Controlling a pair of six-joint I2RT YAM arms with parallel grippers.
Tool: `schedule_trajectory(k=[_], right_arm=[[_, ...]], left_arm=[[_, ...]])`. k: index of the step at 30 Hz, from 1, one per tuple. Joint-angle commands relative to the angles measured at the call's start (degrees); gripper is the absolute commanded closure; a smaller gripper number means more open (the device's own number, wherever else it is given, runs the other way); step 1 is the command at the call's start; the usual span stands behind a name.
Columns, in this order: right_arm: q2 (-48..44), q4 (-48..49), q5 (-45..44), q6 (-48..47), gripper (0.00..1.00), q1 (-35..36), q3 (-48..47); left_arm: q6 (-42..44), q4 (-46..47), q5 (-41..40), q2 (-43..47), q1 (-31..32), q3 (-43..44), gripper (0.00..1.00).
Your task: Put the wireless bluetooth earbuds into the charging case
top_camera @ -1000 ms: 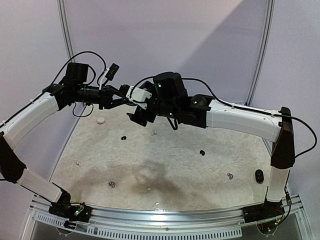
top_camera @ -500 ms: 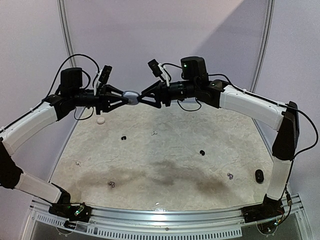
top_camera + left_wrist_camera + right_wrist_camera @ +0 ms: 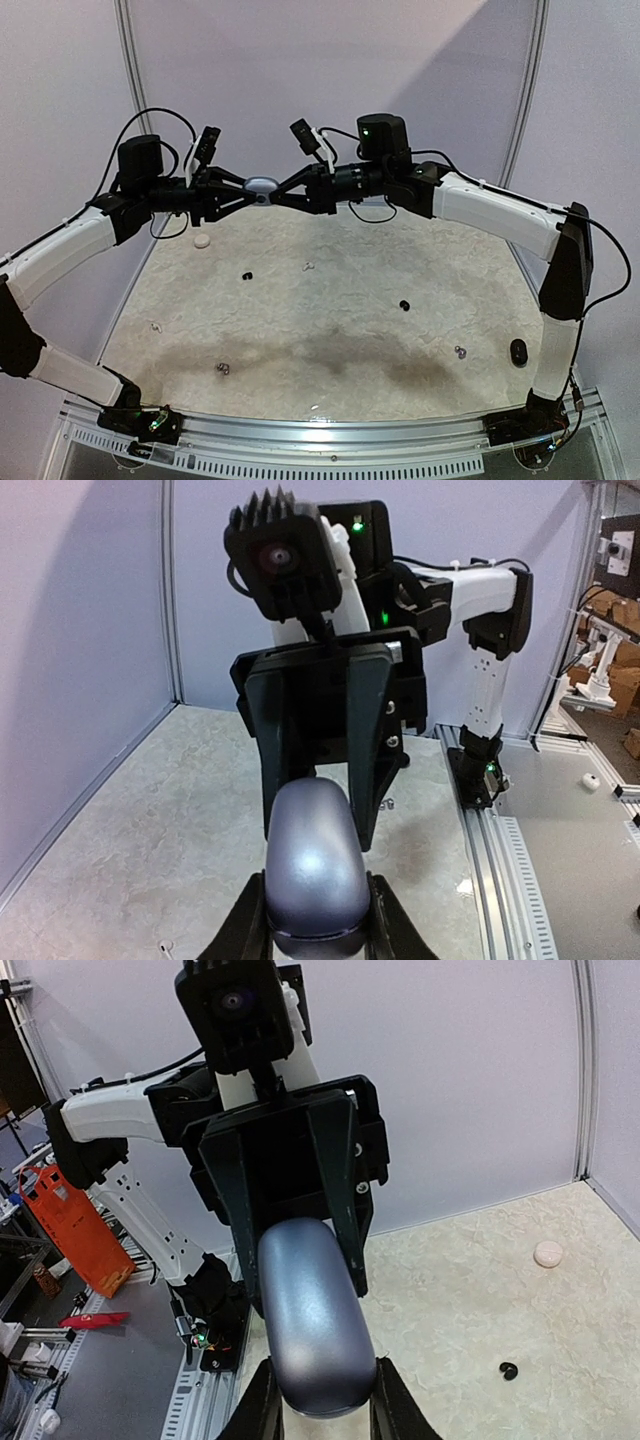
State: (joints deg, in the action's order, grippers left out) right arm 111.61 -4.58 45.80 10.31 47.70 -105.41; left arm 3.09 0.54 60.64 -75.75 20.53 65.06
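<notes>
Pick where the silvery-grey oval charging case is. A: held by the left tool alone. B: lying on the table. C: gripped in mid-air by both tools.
C: the left tool and the right tool each clamp one end of the silvery-grey oval charging case above the pale mottled table.

Above the far part of the surface point(image 3: 330, 335), the left hand point(image 3: 244, 192) and right hand point(image 3: 282, 190) meet tip to tip, both clasping a silvery-grey charging case point(image 3: 262, 185). A black earbud point(image 3: 404, 305) lies right of centre, and a black oval case point(image 3: 518, 351) lies near right.
</notes>
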Motion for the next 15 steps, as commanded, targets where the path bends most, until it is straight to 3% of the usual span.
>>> schedule_trajectory(k=[1, 5, 8, 10, 13, 15], right_arm=[[1.8, -1.7, 0.7, -1.3, 0.84, 0.5, -3.3], [1.4, -1.8, 0.7, -1.5, 0.92, 0.5, -3.3], [0.4, -3.3, -0.9, -2.7, 0.96, 0.6, -3.3], [-0.4, -5.1, -2.8, -4.4, 0.99, 0.7, -3.5], [-1.4, -8.3, -5.0, -8.0, 1.00, 1.2, -3.7], [-1.5, -9.1, -5.7, -9.1, 1.00, 1.2, -3.8]], left_arm=[[-2.6, 3.7, -0.9, -0.6, 0.1, -0.5, 1.00], [-2.9, 2.6, -1.1, -1.0, 0.0, -0.6, 1.00], [-1.3, -0.2, -1.3, -1.1, -0.3, -0.9, 0.57], [1.9, -4.7, -1.6, -1.0, -0.6, -1.0, 0.45], [1.9, -4.6, -2.5, -1.0, -0.6, -1.2, 0.42], [-0.1, -1.8, -3.0, -1.0, -0.6, -1.5, 0.55]])
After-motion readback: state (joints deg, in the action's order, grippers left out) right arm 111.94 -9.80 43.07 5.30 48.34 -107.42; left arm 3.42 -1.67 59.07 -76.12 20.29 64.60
